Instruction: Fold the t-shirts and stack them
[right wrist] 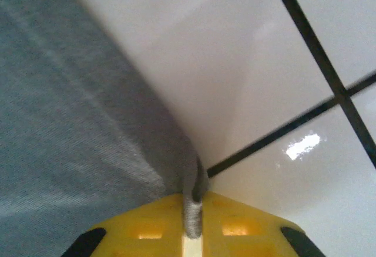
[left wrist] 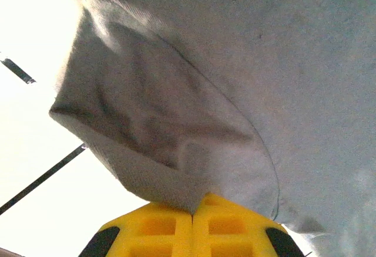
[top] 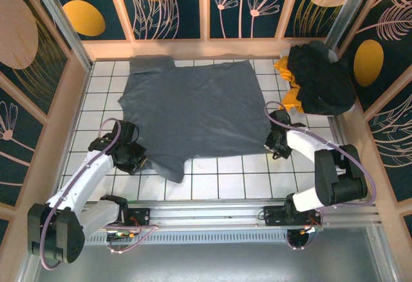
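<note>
A slate grey-blue t-shirt (top: 199,111) lies spread flat across the white tiled floor. My left gripper (top: 134,158) is shut on its near left edge; in the left wrist view the grey cloth (left wrist: 194,116) bunches up out of the closed yellow fingers (left wrist: 170,227). My right gripper (top: 275,141) is shut on the shirt's near right corner, where a fold of grey cloth (right wrist: 192,210) is pinched between the yellow fingers (right wrist: 247,225). A black t-shirt (top: 322,79) lies heaped at the back right on a yellow-orange one (top: 288,82).
Wooden-framed patterned walls (top: 206,5) enclose the tiled floor (top: 244,172) on three sides. The metal rail (top: 212,221) carrying both arm bases runs along the near edge.
</note>
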Robot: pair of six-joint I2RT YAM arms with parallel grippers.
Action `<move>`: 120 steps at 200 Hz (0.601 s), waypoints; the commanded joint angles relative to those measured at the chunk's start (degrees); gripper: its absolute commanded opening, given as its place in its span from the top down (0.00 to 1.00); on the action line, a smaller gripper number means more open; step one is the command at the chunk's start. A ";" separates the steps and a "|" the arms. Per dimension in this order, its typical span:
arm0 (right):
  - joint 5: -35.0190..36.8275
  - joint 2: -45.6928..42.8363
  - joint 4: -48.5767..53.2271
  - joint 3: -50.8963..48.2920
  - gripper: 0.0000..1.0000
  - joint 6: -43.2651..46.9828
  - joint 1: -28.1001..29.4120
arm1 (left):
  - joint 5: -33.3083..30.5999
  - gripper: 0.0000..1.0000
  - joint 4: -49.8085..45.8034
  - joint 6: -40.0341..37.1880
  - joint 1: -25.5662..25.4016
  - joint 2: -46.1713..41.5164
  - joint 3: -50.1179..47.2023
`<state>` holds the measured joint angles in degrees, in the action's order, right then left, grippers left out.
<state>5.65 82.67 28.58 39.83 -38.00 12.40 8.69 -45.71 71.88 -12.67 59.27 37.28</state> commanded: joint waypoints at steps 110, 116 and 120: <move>2.17 -14.29 18.83 0.12 1.00 -12.14 4.22 | -2.09 1.00 -6.67 8.54 -0.13 -6.84 0.56; 2.17 -13.85 18.48 0.93 1.00 -11.79 4.04 | -2.69 1.00 -6.03 8.10 -0.10 -5.76 1.87; 2.17 -13.55 18.26 1.37 1.00 -11.61 3.91 | -3.05 1.00 -5.60 7.83 -0.11 -5.11 2.83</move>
<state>7.64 67.51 44.62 39.24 -49.74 16.60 8.12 -52.56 79.61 -12.67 51.24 36.16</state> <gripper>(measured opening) 0.046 0.056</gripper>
